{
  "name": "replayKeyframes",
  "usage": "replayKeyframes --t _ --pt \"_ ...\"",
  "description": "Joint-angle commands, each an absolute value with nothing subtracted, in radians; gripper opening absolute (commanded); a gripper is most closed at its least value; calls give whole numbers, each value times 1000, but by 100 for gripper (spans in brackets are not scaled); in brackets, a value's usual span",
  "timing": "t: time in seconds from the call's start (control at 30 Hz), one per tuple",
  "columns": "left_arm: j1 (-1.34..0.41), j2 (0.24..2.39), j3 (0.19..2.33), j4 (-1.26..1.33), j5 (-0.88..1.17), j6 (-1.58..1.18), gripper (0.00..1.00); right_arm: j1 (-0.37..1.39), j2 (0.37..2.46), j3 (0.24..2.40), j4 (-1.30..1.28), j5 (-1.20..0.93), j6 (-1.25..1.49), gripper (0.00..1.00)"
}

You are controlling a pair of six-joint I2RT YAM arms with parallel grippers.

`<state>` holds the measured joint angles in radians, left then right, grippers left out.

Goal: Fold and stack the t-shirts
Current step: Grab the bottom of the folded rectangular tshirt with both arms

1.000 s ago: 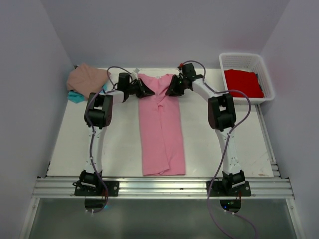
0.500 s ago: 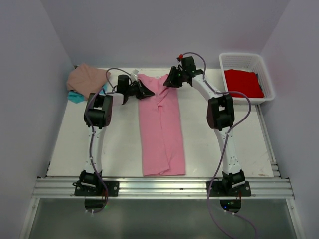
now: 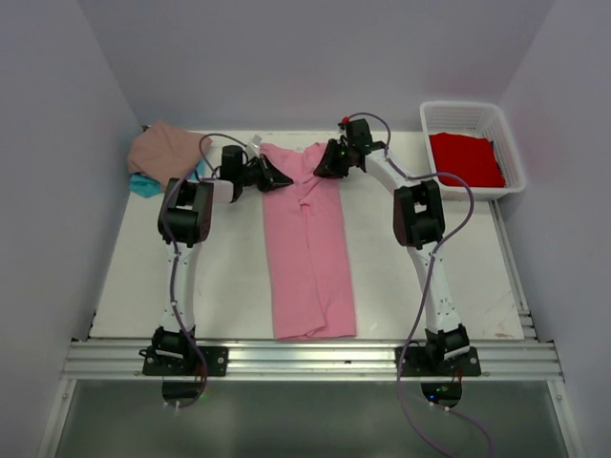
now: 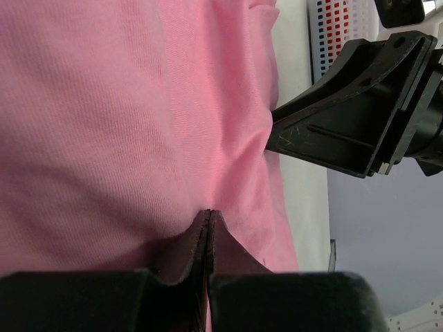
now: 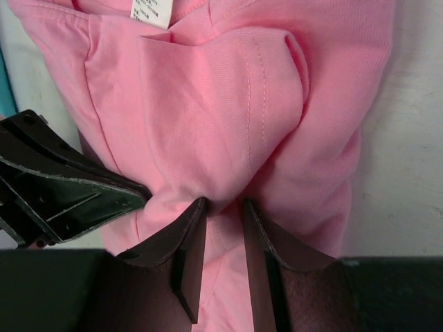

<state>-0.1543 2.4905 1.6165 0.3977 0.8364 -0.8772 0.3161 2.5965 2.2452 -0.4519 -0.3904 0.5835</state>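
Note:
The bright pink t-shirt (image 3: 310,248) lies as a long narrow strip down the middle of the table, collar end at the back. My left gripper (image 3: 284,179) is at its back left edge, jaws shut, pinching pink cloth (image 4: 138,117). My right gripper (image 3: 322,170) is at the back right edge, jaws narrowly apart around a bunched fold of pink cloth (image 5: 221,124). Each gripper shows in the other's wrist view. The tan-pink shirt (image 3: 167,148) lies on the teal one (image 3: 143,185) at the back left. The red shirt (image 3: 468,158) lies in the basket.
The white lattice basket (image 3: 504,143) stands at the back right corner. The shirt's white label (image 5: 152,12) shows at the collar. Walls close in on the left, back and right. A metal rail (image 3: 305,358) runs along the near edge.
My right gripper rose toward the back, then came down again onto the shirt's collar end. My left gripper shifted slightly left. The shirt's strip has hardly moved.

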Motion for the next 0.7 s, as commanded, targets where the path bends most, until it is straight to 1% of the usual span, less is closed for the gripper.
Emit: replayKeyframes --t 0.0,0.17,0.3,0.67 --pt "-137 2457 1586 403 839 -874 0 318 2542 2185 -439 -403 584 32" --pt "-133 2459 1577 419 842 -884 0 318 2448 2004 -353 -405 575 33" --pt "-133 2465 1577 440 845 -900 0 319 2411 1939 -319 -411 575 34" --pt "-132 2467 1568 449 853 -905 0 319 2438 2003 -327 -446 591 32"
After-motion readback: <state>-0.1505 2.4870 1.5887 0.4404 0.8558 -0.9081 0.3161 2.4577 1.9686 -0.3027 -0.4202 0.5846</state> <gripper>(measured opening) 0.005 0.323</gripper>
